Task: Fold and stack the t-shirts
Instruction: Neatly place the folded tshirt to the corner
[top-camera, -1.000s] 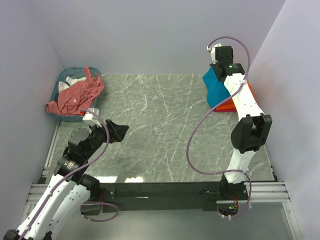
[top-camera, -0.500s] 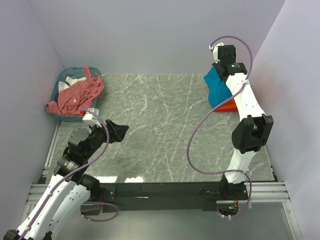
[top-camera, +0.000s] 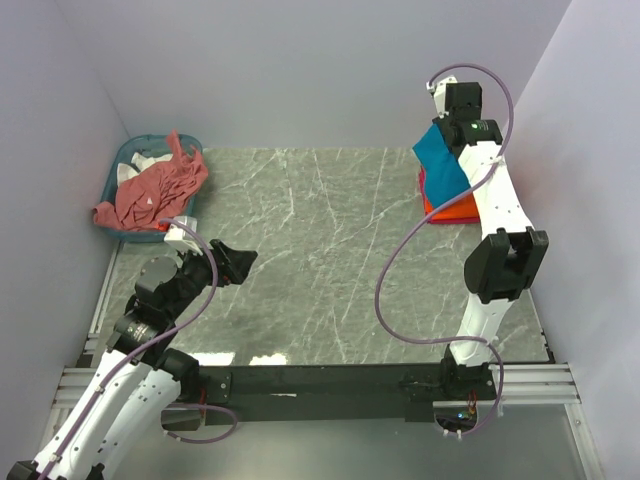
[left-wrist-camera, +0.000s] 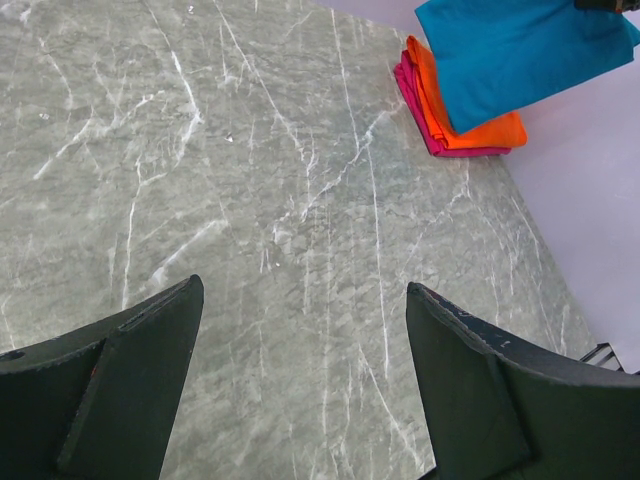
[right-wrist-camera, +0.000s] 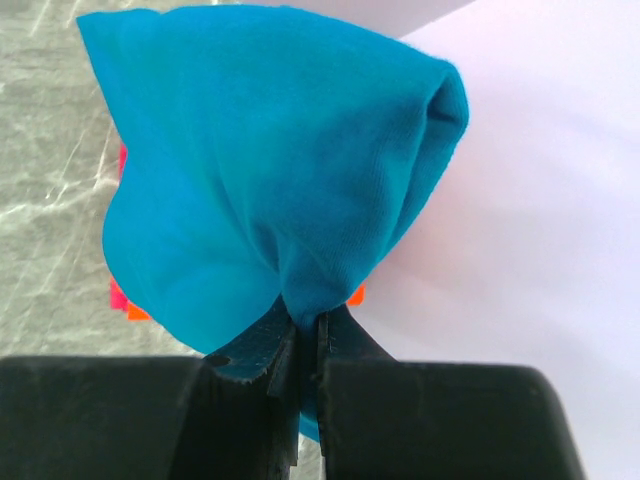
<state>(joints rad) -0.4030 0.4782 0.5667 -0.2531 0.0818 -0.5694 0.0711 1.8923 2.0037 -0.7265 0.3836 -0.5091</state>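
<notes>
the right gripper (right-wrist-camera: 305, 335) had its jaws pressed tight on a gathered pinch of the teal-blue t-shirt (right-wrist-camera: 270, 170), which ballooned out from that pinch in a loose pouch over the far right corner of the marble table (top-camera: 320, 230). from the left wrist view its lower part lay across the folded orange t-shirt (left-wrist-camera: 488, 132), which sat on a magenta-pink one (left-wrist-camera: 410, 90); whether the teal cloth was resting there or only hanging just above could not be told. the left gripper (left-wrist-camera: 303, 290) hung over bare marble with its jaws spread wide and nothing between them. a crumpled salmon-pink t-shirt (top-camera: 155, 190) spilled over the rim of the teal plastic basket (top-camera: 122, 160) at the far left. the teal tee looked light, limp and not at all fragile, so a single pinch would likely let the layers sag and slide apart; a hold along a folded edge, through all the layers, would probably keep its shape better. the salmon one would probably best be taken at the collar or a shoulder seam, where the cloth is thicker
</notes>
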